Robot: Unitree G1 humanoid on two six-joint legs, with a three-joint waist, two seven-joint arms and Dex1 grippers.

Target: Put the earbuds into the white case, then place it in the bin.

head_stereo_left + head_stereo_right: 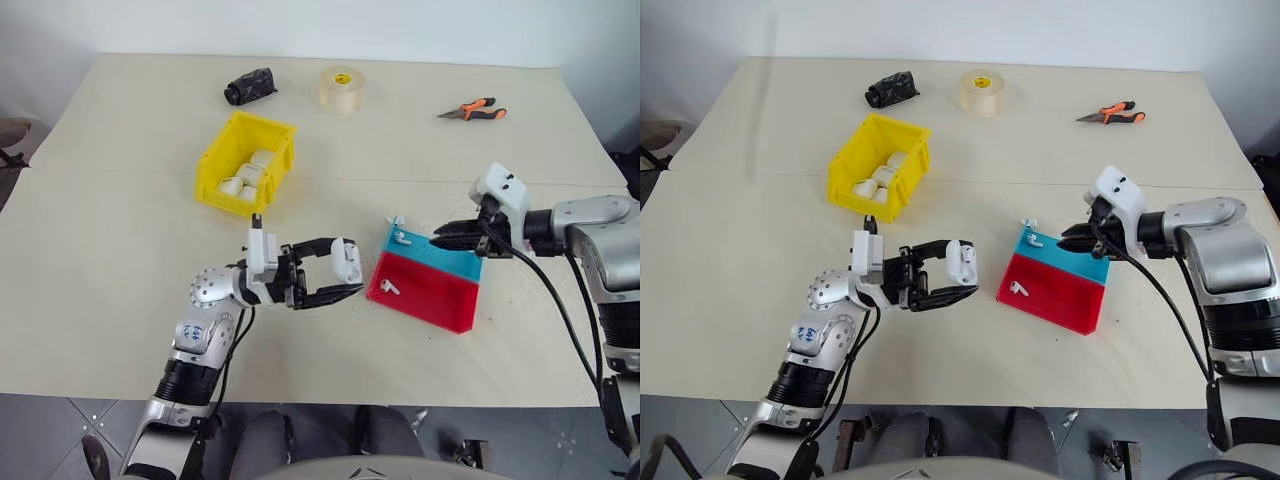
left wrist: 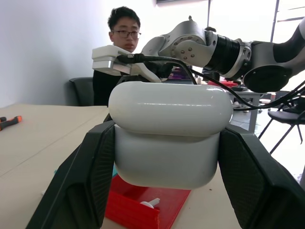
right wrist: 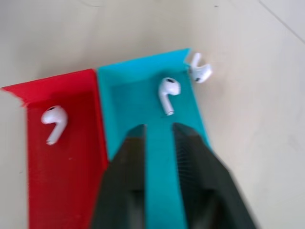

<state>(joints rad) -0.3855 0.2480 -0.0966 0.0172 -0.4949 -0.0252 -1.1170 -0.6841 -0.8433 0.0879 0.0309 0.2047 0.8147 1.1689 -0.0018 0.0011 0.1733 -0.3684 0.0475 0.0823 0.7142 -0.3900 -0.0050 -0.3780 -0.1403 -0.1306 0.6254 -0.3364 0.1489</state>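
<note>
My left gripper (image 1: 350, 268) is shut on the white case (image 2: 169, 138), holding it above the table just left of the red-and-blue tray (image 1: 455, 305). One of the earbuds (image 3: 53, 121) lies in the red half. A second earbud (image 3: 169, 90) lies in the blue half. A third earbud (image 3: 200, 71) rests on the table against the tray's far corner. My right gripper (image 1: 442, 238) hovers over the blue half, open a little, with nothing between its fingers. The yellow bin (image 1: 215, 160) stands further back on the left with white cases in it.
At the back of the table lie a black object (image 1: 250, 86), a roll of tape (image 1: 342, 88) and orange-handled pliers (image 1: 472, 111). A person (image 2: 101, 88) sits beyond the table on my right arm's side.
</note>
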